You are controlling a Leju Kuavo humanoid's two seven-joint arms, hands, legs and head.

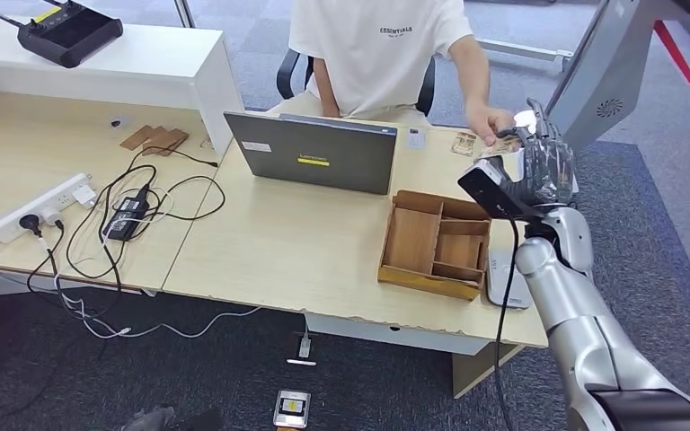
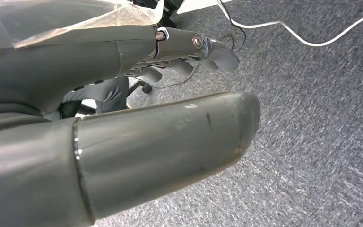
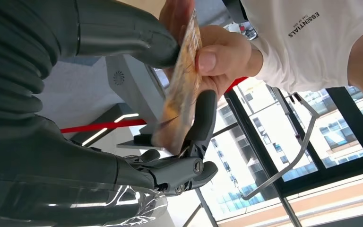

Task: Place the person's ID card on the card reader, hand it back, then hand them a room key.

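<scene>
My right hand (image 1: 544,166) is raised over the desk's far right corner, level with the seated person's hand (image 1: 490,119). In the right wrist view a tan, orange-patterned card (image 3: 182,85) is pinched between my thumb (image 3: 123,33) and a dark finger (image 3: 203,118). The person's hand (image 3: 217,59) grips the same card at its other end. I cannot tell whether it is the ID card or a room key. A flat grey card reader (image 1: 508,280) lies by the near right edge. My left hand (image 2: 137,56) hangs over grey carpet, holding nothing.
A wooden divided tray (image 1: 436,242) sits right of an open laptop (image 1: 319,153). A pale card and a tan patterned card lie behind the tray. A power strip (image 1: 40,208) and tangled cables cover the left desk. A grey kiosk (image 1: 606,67) stands at far right.
</scene>
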